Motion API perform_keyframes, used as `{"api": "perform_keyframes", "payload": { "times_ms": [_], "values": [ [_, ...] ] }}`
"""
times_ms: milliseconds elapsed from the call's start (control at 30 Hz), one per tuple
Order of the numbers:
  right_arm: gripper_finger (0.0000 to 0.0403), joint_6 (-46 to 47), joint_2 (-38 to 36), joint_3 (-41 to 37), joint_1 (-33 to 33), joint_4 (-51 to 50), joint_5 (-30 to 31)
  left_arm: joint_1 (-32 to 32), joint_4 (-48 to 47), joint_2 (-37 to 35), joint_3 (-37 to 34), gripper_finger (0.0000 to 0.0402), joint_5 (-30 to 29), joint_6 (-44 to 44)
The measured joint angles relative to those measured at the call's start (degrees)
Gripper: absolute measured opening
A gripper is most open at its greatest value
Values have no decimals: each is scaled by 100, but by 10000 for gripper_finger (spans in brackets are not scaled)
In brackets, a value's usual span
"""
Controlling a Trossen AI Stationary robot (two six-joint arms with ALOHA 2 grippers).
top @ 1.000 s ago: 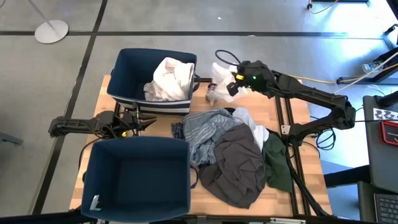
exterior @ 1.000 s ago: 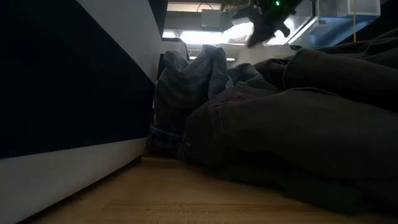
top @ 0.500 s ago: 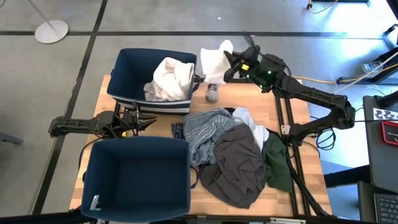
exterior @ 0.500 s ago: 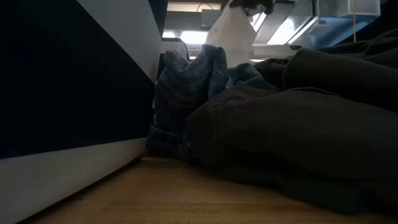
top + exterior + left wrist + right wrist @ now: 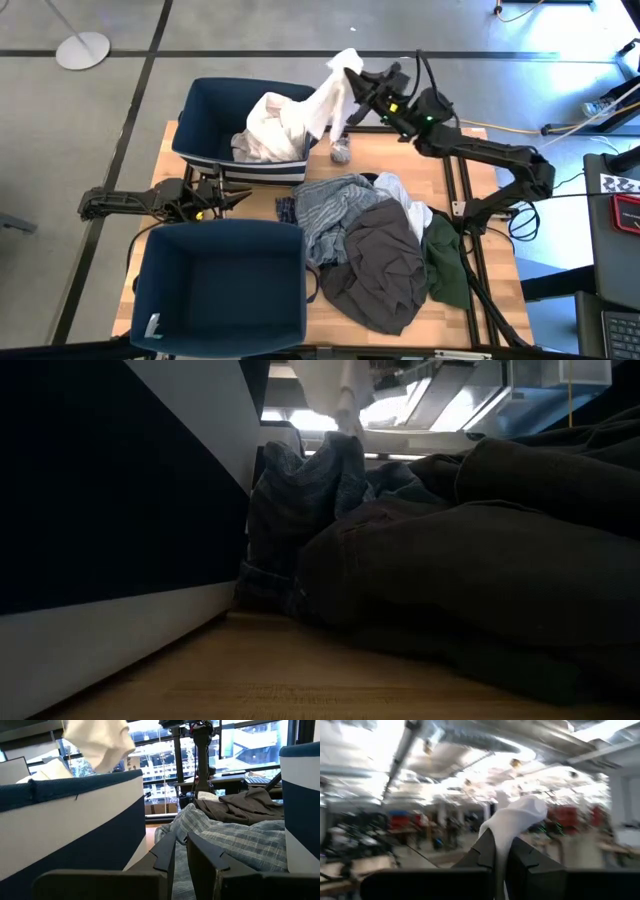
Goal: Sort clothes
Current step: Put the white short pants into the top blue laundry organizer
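Two bins sit on the bench point(image 5: 480, 175): the far bin point(image 5: 205, 125) holds a garment point(image 5: 270, 125), the near bin point(image 5: 220, 280) lies before it, and the clothes pile point(image 5: 375, 250) lies right of the near bin.

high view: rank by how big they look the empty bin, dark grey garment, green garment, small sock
1. empty bin
2. dark grey garment
3. green garment, partly hidden under the pile, so only its visible part counts
4. small sock
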Motion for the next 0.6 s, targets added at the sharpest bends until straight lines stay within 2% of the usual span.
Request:
{"api": "perform_keyframes", "payload": {
  "times_ms": [67, 167, 400, 600],
  "values": [
    [23, 34, 215, 19, 5, 399, -242, 0, -1, 0, 0, 40, 0, 45],
    [23, 293, 616, 266, 7, 494, -520, -1, -1, 0, 0, 40, 0, 59],
    [24, 394, 1670, 1355, 24, 496, -1385, 0, 1, -1, 0, 40, 0, 36],
    [24, 313, 2401, 2388, 44, 108, -1520, -2, 1, 0, 0, 40, 2, 22]
  ]
}}
